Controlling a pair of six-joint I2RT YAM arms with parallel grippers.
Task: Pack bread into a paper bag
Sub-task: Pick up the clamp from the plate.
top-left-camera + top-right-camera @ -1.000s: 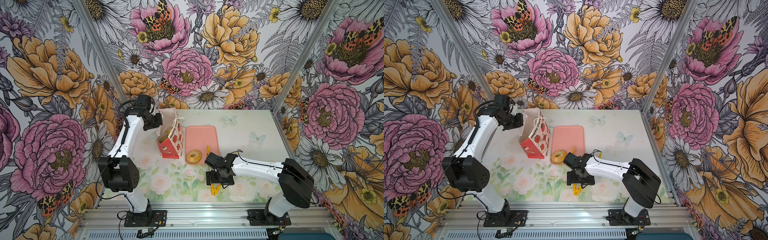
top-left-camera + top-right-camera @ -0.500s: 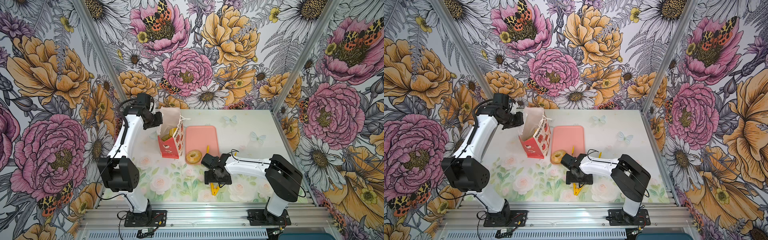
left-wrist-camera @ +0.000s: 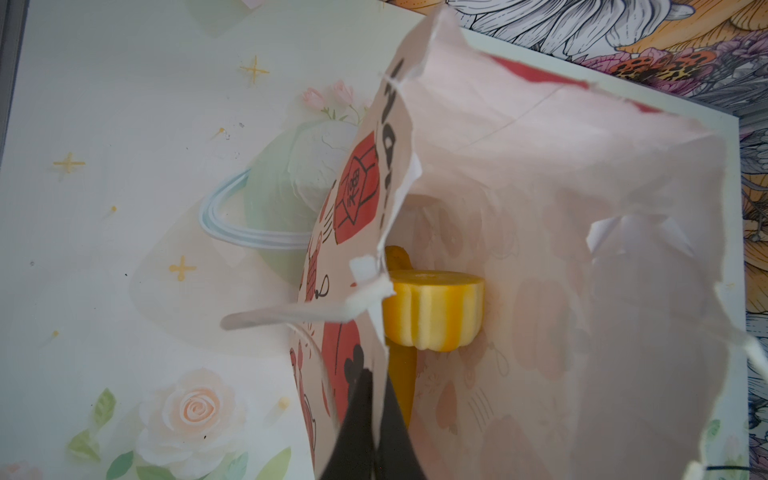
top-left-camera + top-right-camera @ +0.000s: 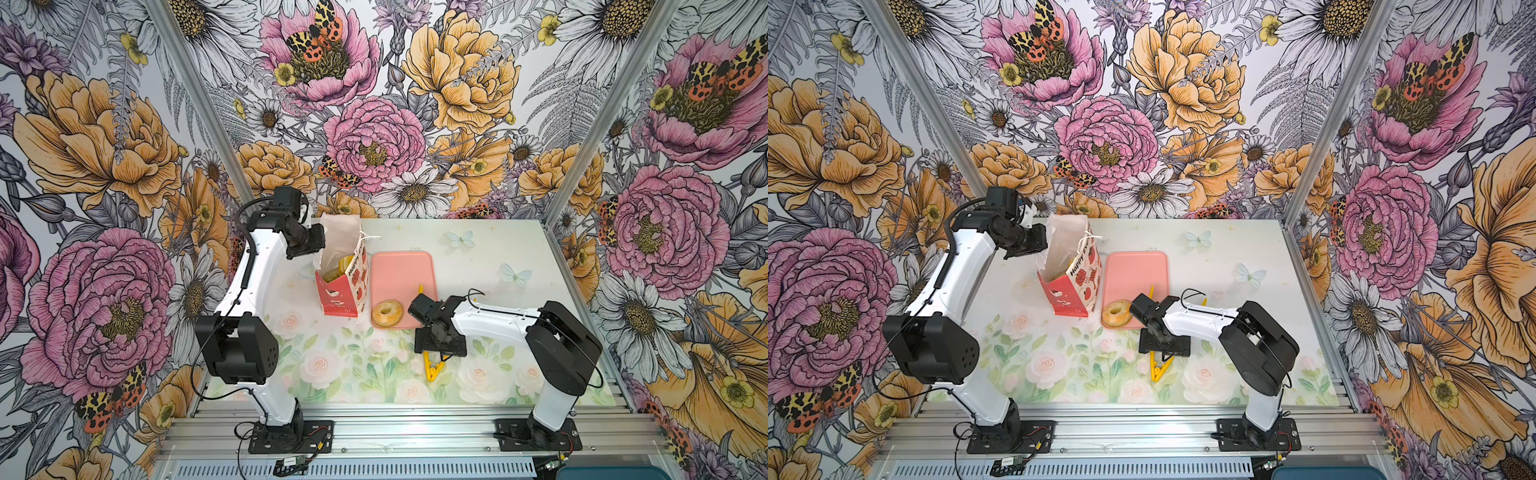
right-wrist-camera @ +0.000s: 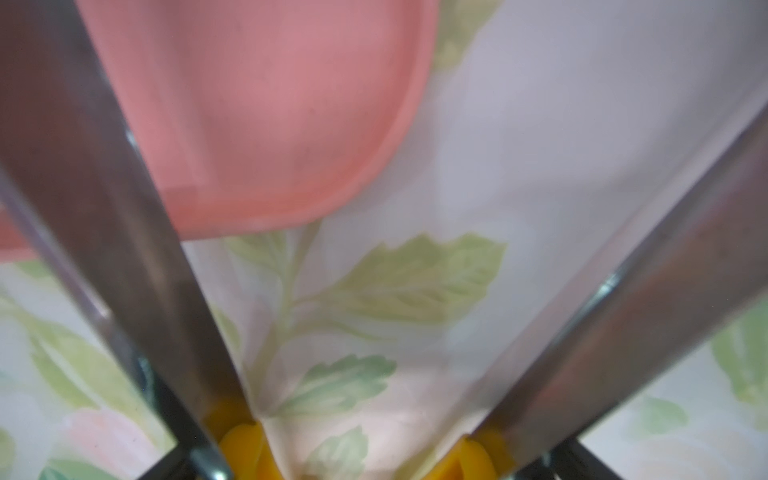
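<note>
— Where is the bread found?

— A fluted bun is seen inside the paper bag in the left wrist view, lodged against the inner wall, with other yellow pieces partly hidden beside it. Which pieces those are cannot be told. A ring bagel is left outside, lying flat on the pink tray, at the near corner closest to the bag.

— And how is the bag placed?

— It is stood upright on the surface, mouth open, just beside the tray, between the tray and the left arm. In both top views its red base and printed side are shown; the lettering is read only in part.

— What is done by the left end effector?

— Its dark fingers are pressed together on the bag's side wall near the rim, so that the paper is pinched between them.

— And the right end effector?

— It is held low over the surface, near the tray's front edge. The tongs are found between its open jaws near their yellow hinge, with the jaws set wide at the outer sides of the two metal arms. The arms are spread, and the tray's corner is seen between them in the right wrist view. One yellow tip is shown over the tray, near the bagel but apart from it.
</note>
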